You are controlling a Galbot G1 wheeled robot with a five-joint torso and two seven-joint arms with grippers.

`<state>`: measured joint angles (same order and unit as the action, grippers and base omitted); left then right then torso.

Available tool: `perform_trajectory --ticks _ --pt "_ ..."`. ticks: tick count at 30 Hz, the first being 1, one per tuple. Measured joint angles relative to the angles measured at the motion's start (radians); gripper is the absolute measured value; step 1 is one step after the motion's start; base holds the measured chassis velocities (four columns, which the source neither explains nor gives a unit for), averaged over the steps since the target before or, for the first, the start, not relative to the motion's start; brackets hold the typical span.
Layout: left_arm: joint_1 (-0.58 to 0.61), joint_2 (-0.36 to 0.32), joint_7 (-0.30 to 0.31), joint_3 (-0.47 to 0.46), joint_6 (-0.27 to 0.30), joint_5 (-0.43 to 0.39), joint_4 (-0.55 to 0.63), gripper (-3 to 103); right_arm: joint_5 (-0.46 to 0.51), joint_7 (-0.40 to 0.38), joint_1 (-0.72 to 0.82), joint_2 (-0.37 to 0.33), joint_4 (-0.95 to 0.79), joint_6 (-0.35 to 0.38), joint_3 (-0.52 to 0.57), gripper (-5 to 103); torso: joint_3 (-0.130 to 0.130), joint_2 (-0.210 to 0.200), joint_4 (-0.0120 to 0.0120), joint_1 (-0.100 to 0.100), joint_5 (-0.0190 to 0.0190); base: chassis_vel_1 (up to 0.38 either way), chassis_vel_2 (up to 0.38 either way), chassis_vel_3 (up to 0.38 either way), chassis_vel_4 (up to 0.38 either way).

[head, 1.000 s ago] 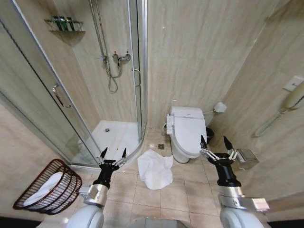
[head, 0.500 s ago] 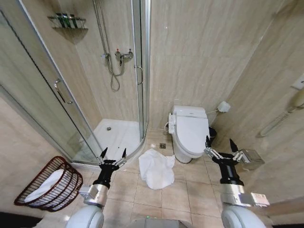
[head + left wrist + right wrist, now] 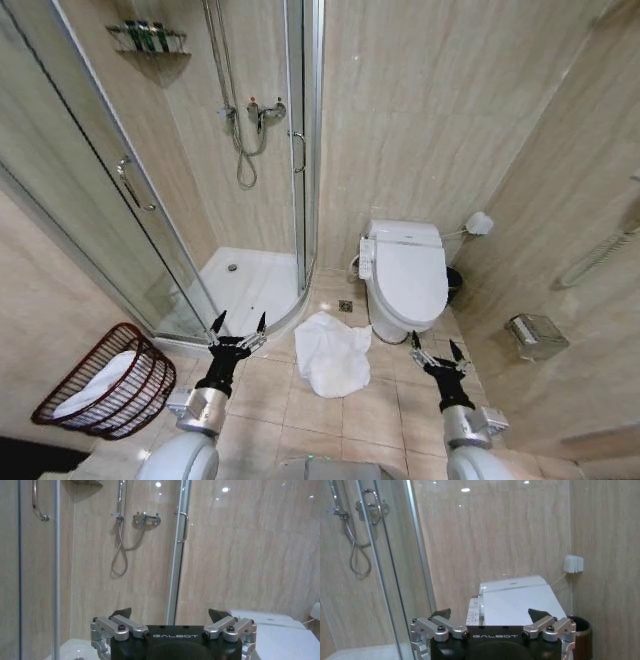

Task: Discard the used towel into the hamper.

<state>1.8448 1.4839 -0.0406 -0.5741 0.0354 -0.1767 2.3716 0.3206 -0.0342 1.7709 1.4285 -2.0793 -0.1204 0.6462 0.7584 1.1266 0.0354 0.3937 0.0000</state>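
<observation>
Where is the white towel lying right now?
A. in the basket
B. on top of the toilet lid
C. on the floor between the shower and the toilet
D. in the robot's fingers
C: the crumpled towel lies on the floor tiles between the shower and the toilet.

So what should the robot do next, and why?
Probably lower the left pincer toward the white towel, because the towel lies crumpled on the floor tiles between both open, empty pincers. The left one is on the hamper's side; the right pincer hangs by the toilet.
</observation>
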Motion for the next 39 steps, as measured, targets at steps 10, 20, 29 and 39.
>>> perform_trajectory --ticks 10,20,29,39 --pt "0.0 0.0 0.0 0.0 0.0 0.0 0.0 100 -0.021 0.041 -0.03 0.035 0.032 -0.067 0.026 100 -0.018 -0.035 -0.0002 -0.017 -0.0001 0.0 0.0 0.0 0.0" --pt "0.0 0.0 0.0 0.0 0.0 0.0 0.0 100 -0.01 0.037 0.023 0.04 0.088 -0.13 0.017 100 -0.044 -0.082 -0.0004 -0.038 0.0 0.0 0.0 0.0 0.0" --pt "0.0 0.0 0.0 0.0 0.0 0.0 0.0 100 0.014 0.044 0.002 0.049 0.116 -0.131 0.022 100 -0.07 -0.129 -0.0002 -0.059 0.0001 0.0 0.0 0.0 0.0" --pt "0.0 0.0 0.0 0.0 0.0 0.0 0.0 100 0.027 0.142 -0.026 0.046 0.146 -0.149 0.043 100 -0.096 -0.177 -0.0002 -0.08 0.0 0.0 0.0 0.0 0.0"
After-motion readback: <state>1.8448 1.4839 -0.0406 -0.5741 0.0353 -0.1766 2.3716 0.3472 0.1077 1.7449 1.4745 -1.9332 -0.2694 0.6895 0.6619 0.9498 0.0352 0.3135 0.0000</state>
